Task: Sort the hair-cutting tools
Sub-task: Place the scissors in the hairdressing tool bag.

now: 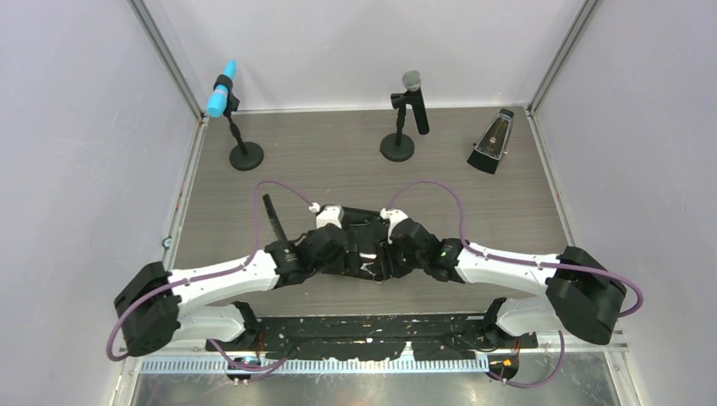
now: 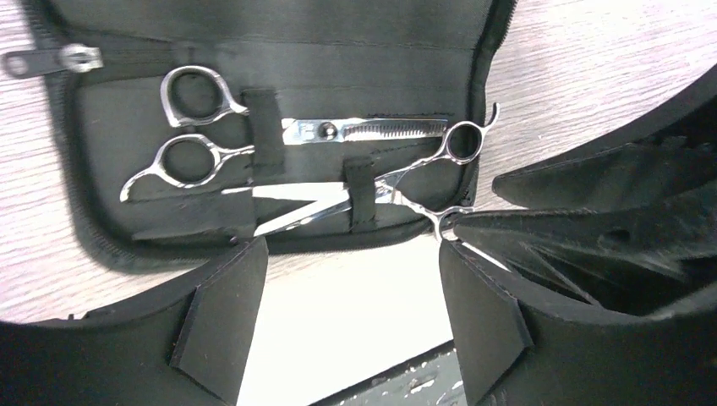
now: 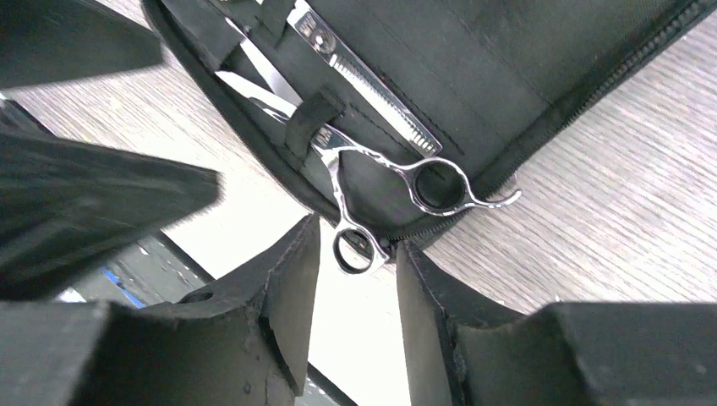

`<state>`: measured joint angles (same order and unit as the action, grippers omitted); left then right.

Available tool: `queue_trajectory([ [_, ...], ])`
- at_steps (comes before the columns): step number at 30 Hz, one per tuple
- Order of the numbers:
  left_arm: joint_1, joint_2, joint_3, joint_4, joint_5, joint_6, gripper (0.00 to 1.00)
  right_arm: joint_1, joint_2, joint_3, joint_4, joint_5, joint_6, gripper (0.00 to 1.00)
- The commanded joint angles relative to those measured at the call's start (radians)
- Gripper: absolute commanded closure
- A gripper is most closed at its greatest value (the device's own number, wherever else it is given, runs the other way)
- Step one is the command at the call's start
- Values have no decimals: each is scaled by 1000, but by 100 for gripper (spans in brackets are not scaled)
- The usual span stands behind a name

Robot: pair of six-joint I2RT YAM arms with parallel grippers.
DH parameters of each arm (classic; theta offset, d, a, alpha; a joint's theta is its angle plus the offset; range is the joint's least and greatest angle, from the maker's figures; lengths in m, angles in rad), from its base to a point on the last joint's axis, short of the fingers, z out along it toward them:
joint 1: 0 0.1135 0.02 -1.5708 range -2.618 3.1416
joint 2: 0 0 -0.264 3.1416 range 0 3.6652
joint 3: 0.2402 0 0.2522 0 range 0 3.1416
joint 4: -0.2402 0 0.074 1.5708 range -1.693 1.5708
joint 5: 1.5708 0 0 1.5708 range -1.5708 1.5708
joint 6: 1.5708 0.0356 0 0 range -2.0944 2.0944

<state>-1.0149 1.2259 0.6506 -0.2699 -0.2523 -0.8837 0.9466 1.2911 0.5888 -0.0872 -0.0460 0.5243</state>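
On the worktop [image 1: 507, 186], thinning scissors [image 2: 363, 131] and plain scissors [image 2: 300, 216] sit strapped in the case [image 2: 279, 42], comb [image 1: 272, 216] outside left (clips unseen), left end effector [image 2: 353, 249] and right end effector [image 3: 355, 241] open, empty.

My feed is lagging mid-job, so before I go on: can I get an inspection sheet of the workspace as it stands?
Surface: grey wood-grain table.
Job's things: thinning scissors strapped in the open zip case; plain scissors under a strap, handles past the case's edge; comb on the table left of the case; clips not seen.
Clutter: blue microphone, grey microphone, metronome along the back.
Grippers: left gripper open, empty; right gripper open, straddling a plain-scissors ring.
Cables: purple cables arch over both wrists.
Surroundings: white walls on three sides.
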Motion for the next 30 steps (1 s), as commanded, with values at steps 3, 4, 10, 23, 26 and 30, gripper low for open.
queue_trajectory([
  [3, 133, -156, -10, -167, -52, -4, 24, -2, -21, 53, -118, 13, -125, 51],
  [4, 167, -168, -19, -170, -43, 16, 25, -2, -12, 77, -135, 8, -141, 50],
  [10, 367, -120, 36, -236, 66, 174, 25, 12, 50, 209, -319, 36, -326, 41],
  [23, 477, 96, 106, -250, 176, 250, 31, 37, 193, 394, -490, -73, -809, 39],
  [26, 478, 128, 111, -243, 177, 256, 34, 37, 242, 406, -501, -78, -844, 39],
  [30, 480, 164, 113, -230, 188, 263, 37, 37, 295, 400, -481, -78, -857, 39],
])
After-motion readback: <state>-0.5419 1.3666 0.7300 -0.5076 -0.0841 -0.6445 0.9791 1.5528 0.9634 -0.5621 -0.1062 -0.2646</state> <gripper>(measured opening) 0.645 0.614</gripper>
